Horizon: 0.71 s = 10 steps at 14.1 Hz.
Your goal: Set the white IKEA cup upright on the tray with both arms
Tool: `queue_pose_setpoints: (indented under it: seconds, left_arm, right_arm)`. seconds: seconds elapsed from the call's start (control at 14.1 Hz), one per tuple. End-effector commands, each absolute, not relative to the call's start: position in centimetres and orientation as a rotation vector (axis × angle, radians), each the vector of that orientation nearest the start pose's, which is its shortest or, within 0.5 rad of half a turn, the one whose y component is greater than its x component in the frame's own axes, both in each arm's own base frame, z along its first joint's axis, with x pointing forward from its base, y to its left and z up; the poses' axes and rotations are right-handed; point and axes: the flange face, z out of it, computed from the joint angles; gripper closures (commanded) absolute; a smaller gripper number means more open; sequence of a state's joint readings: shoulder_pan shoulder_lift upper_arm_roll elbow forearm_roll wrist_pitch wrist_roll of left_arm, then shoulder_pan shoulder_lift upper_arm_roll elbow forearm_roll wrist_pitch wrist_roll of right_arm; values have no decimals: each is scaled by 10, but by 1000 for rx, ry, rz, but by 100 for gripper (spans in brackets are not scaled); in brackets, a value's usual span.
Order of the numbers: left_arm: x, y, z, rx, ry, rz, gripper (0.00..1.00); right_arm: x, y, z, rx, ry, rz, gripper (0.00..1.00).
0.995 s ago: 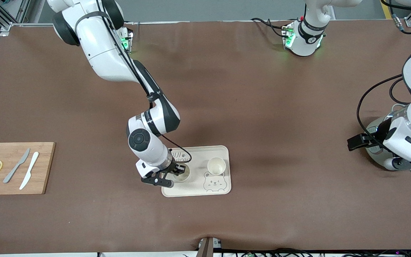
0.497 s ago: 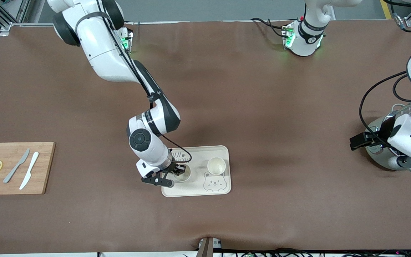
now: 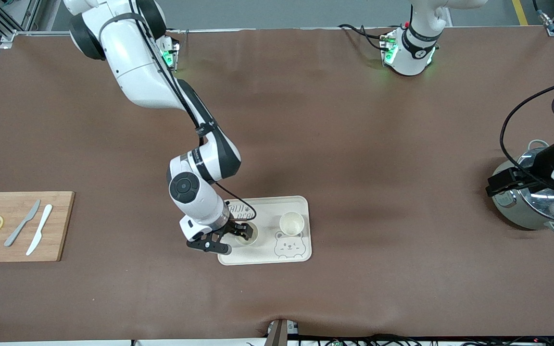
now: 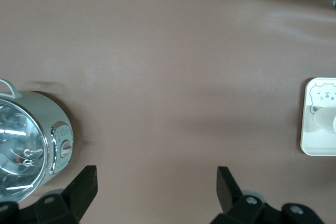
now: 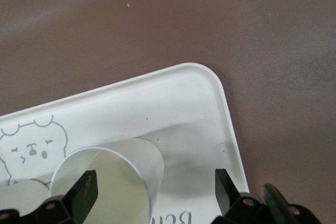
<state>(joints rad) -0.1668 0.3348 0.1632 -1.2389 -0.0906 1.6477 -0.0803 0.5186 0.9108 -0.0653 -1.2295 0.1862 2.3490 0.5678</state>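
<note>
The cream tray (image 3: 296, 204) with a grey bear face lies nearer the front camera than the table's middle. Two white cups stand upright on it. One (image 3: 291, 223) is free, toward the left arm's end. My right gripper (image 3: 239, 232) hangs over the other cup (image 3: 251, 234). In the right wrist view this gripper (image 5: 155, 182) is open, one finger over the mouth of the cup (image 5: 113, 179) and one outside its wall, over the tray (image 5: 184, 98). My left gripper (image 4: 155, 174) is open and empty over bare table beside the pot.
A steel pot with a glass lid (image 3: 527, 211) stands at the left arm's end and also shows in the left wrist view (image 4: 26, 140). A wooden cutting board (image 3: 58, 226) with lemon slices and two knives lies at the right arm's end.
The left arm has swung away toward its end of the table, uncovering the pot. The right hand has shifted slightly over its cup.
</note>
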Motion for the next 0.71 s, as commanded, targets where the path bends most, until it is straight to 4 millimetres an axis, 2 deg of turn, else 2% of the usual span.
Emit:
queue_pose_setpoints:
  seconds: [0.0,0.14,0.36,0.43,0.5,0.64]
  left_arm:
    - [651,-29,602,-3200,-86,-125,0]
    - [650,-28,603,-3198,-88,-126,0]
    - [650,-27,603,-3197,-90,-126,0]
    - [650,-28,603,-3197,-88,-126,0]
    - [650,-27,602,-3197,-90,-124,0]
    - [650,-27,603,-3195,-90,-126,0]
  right_arm:
    - [685,355,272,-2957,302,-149,0]
    - [678,351,312,-2977,293,-82,0]
    - [660,336,404,-3000,276,-24,0]
    - [648,331,437,-3012,267,17,0]
    - [633,320,472,-3030,260,65,0]
    - [608,286,538,-3058,272,117,0]
